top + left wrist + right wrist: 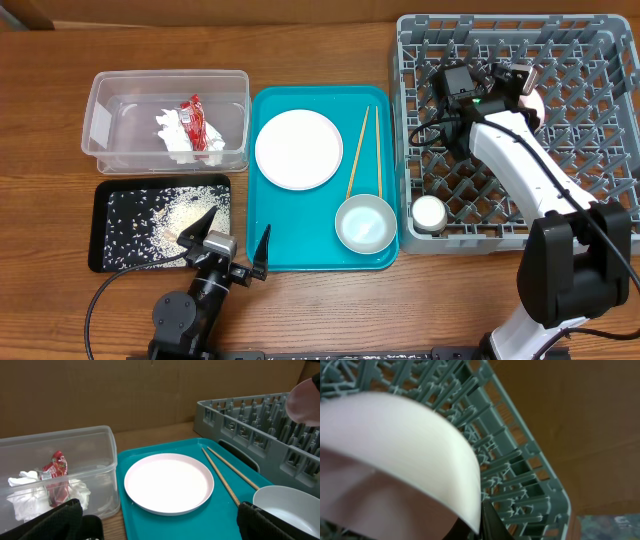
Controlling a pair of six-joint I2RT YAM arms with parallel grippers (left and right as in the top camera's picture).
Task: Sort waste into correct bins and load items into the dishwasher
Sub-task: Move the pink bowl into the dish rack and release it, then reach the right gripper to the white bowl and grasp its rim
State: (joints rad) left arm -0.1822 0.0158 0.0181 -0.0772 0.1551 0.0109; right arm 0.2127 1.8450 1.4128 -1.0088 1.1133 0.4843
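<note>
My right gripper (520,88) is shut on the small pink-backed bowl (532,104), holding it on edge over the back of the grey dish rack (590,50); the bowl fills the right wrist view (395,460). A white cup (429,212) stands in the rack's front left corner. My left gripper (232,238) is open and empty at the table's front, by the teal tray's corner. The white plate (298,149), chopsticks (357,150) and silvery bowl (365,223) lie on the teal tray. The red wrapper (197,118) and tissue (170,130) lie in the clear tub (100,130). Rice scraps (175,215) cover the black tray (110,200).
The teal tray (300,240) sits between the bins and the rack. The tub stands behind the black tray at the left. A brown wall runs along the back of the table. The right arm stretches across the rack's middle.
</note>
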